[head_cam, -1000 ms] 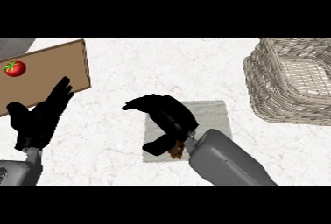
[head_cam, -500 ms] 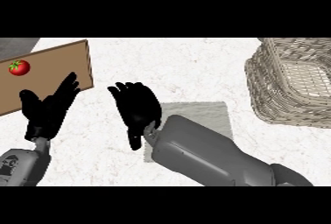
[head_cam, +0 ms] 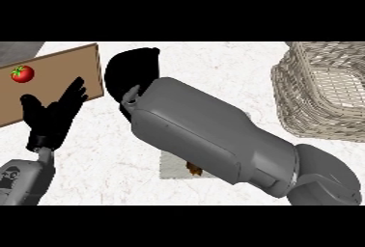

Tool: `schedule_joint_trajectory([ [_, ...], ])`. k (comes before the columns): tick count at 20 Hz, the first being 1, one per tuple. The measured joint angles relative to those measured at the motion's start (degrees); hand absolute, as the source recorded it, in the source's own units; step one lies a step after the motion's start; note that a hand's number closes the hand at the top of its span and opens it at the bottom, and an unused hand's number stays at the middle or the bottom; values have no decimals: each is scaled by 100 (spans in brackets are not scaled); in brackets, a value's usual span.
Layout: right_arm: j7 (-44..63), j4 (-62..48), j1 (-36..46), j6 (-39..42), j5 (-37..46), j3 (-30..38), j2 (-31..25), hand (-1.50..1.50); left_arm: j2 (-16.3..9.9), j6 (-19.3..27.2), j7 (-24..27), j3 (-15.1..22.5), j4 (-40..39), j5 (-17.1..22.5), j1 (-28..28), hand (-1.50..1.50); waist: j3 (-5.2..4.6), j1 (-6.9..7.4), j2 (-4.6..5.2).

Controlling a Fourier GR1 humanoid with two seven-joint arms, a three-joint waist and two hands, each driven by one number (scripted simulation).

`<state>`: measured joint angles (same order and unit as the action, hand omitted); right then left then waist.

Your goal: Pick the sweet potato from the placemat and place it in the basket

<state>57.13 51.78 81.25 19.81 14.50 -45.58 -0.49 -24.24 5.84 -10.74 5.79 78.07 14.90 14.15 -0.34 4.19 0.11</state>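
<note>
Potato (head_cam: 192,168) lies on mat (head_cam: 171,169), mostly hidden under right forearm. Right hand (head_cam: 132,65) is up past mat, away from potato (fingers: cannot tell). Basket (head_cam: 324,91) right of mat. Left hand (head_cam: 51,118) open, resting left of mat.

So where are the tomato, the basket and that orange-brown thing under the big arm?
tomato (head_cam: 22,74), head view, middle of its red skin.
basket (head_cam: 308,103), head view, woven left wall.
sweet potato (head_cam: 193,168), head view, the small part showing below the forearm.
</note>
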Motion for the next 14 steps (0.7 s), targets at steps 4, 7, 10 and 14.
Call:
schedule_joint_trajectory([
  [4, 45, -480, 460, 511, -820, 293, -23, -150, 37, 43, -59, -12, -12, -25, 71, 0, 6, -44, -2],
  [7, 129, -643, 753, 719, -1411, 424, -35, -150, 19, 17, -55, -82, -57, -3, 74, 0, 10, -105, -14],
  [10, 273, -581, 902, 780, -1898, 559, -41, -150, -4, 3, -30, -147, -27, -1, -43, 0, 18, -200, -38],
  [14, 423, -193, 882, 706, -2152, 677, -71, -150, -20, 8, 4, -266, -8, -3, -157, 0, 28, -340, -55],
])
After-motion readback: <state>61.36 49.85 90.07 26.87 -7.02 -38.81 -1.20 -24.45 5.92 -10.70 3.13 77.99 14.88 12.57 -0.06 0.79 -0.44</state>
